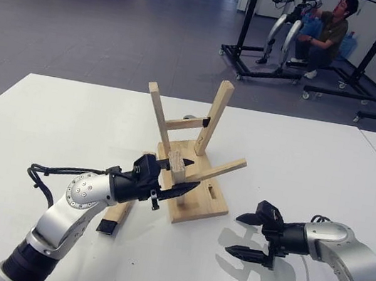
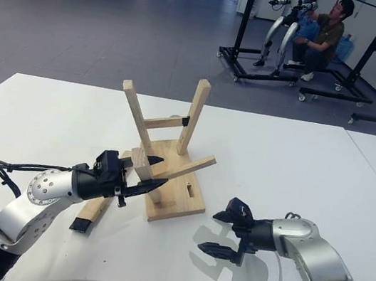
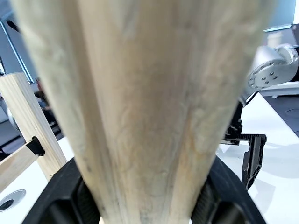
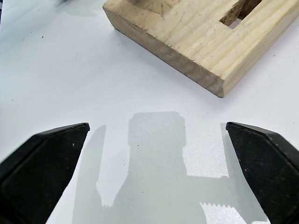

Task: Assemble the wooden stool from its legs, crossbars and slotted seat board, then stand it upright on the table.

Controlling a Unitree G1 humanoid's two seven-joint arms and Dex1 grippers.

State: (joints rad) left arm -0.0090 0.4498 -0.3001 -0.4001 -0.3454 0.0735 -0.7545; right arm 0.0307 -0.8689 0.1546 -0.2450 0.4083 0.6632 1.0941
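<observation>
One short leg (image 1: 177,165), apparently upright, in left jaws

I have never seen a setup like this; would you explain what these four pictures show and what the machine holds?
It is a two-armed humanoid robot. The two wide pictures come from cameras in its head, looking down over a white table; the two close ones come from its wrists. On the table lies the seat board with two legs standing up from it, joined by a crossbar, and a third leg leaning. The left hand is closed on a wooden piece at the board. The right hand hangs open above the table beside the board. A spare piece lies under the left arm.
</observation>
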